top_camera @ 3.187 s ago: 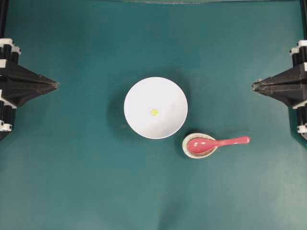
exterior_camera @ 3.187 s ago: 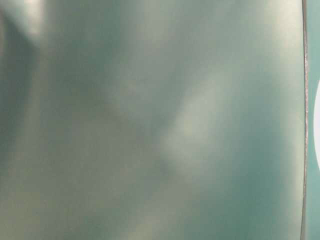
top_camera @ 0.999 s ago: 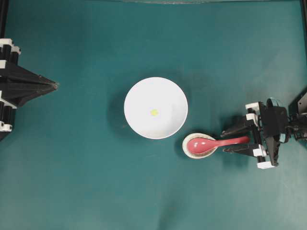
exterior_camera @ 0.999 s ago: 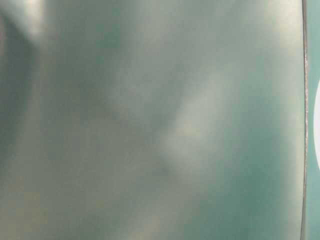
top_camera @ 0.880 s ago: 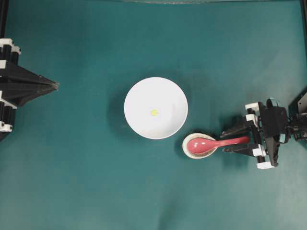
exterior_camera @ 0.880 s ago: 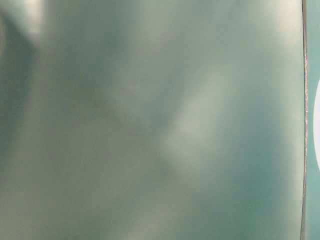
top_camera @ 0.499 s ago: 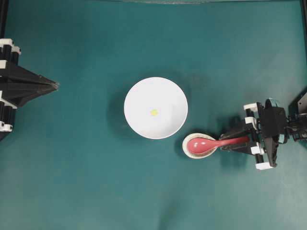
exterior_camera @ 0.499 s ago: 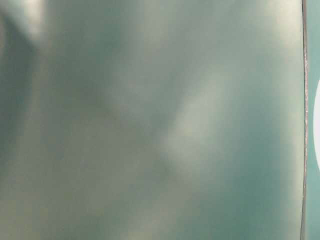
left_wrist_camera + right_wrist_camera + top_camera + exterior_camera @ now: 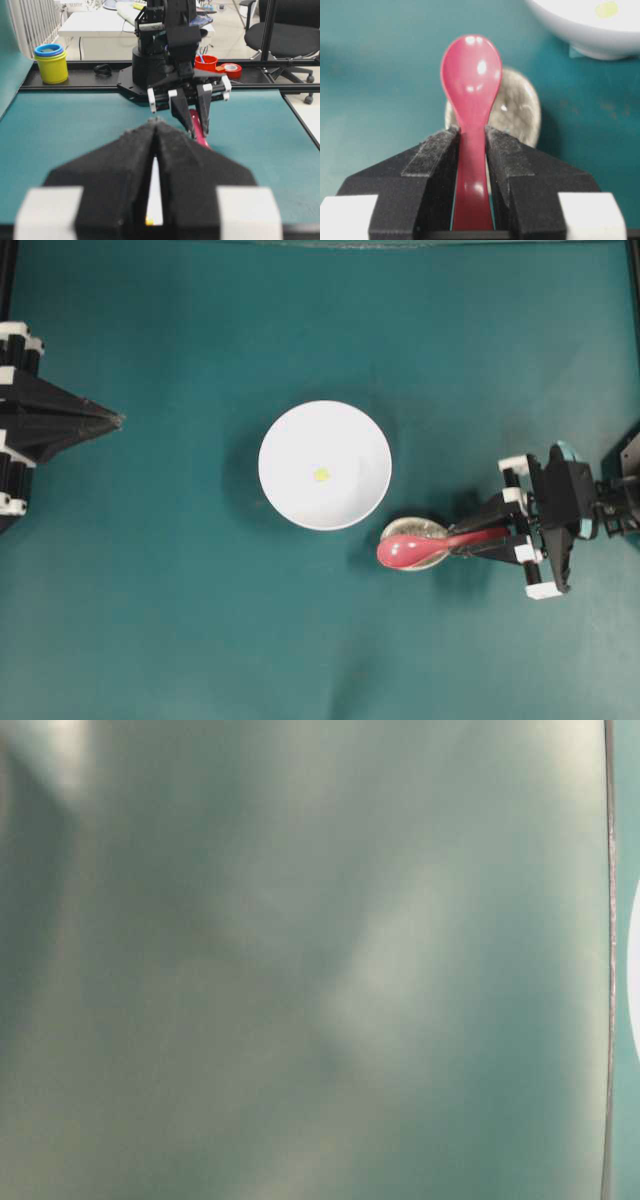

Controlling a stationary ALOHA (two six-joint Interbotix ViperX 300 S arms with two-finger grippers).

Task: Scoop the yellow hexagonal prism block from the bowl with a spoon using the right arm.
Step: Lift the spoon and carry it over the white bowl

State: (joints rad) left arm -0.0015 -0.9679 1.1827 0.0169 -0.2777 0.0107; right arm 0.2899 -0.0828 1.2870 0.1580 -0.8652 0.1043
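No readable writing shows anywhere; the right gripper [image 9: 471,150] has its fingers [image 9: 436,150] clamped on the spoon [image 9: 471,85] handle, over the spoon rest [image 9: 520,107]; the left gripper [image 9: 156,127] has its fingers pressed together, holding nothing; the block [image 9: 321,475] lies in the bowl [image 9: 290,440] mid-table.

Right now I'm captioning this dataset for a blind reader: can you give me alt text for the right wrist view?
The right tool is shut on the handle of a glossy pink-red soup spoon, whose oval scoop points away from the camera. Behind the scoop sits a speckled off-white spoon rest on the teal table. At top right is the white bowl with the yellow block inside.
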